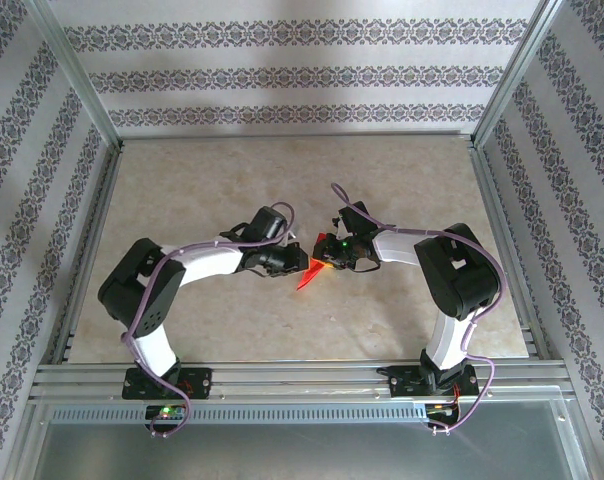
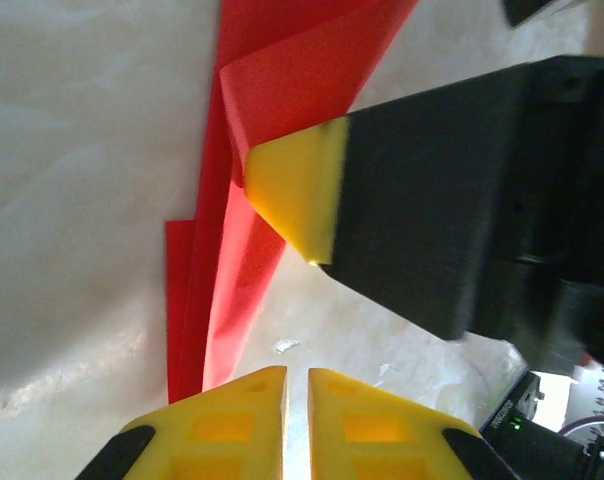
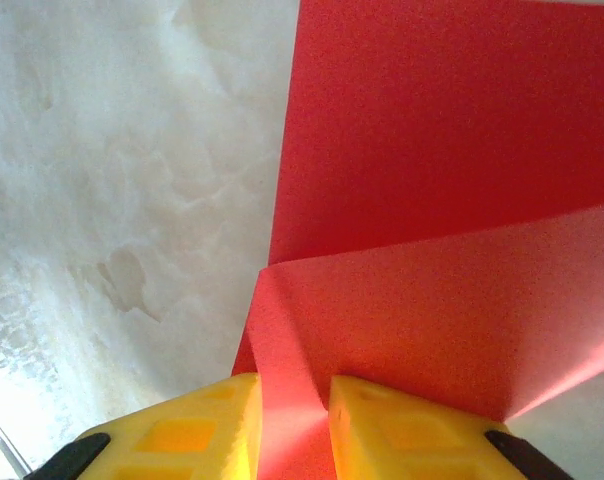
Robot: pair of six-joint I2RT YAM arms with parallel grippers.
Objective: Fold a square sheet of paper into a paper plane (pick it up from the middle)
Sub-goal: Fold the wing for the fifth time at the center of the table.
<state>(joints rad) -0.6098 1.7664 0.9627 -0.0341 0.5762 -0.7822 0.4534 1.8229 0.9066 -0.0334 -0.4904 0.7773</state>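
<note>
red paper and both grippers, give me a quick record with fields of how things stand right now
paper: red paper, folded, creases showing, narrow and pointed seen from above
place: near the middle of the table, between the two grippers
right gripper: part open at the red paper, a fold passes between its fingers
left gripper: fingers almost together, nothing between them, paper just ahead and not held

Robot lab test cell.
Silver aluminium frame posts point(image 1: 87, 90) box in a beige marble-look tabletop point(image 1: 282, 170), grey-patterned white wallpaper panels point(image 1: 302, 75) line the sides, and two white-and-black robot arms point(image 1: 197, 262) bolt to silver aluminium rails point(image 1: 302, 372).
</note>
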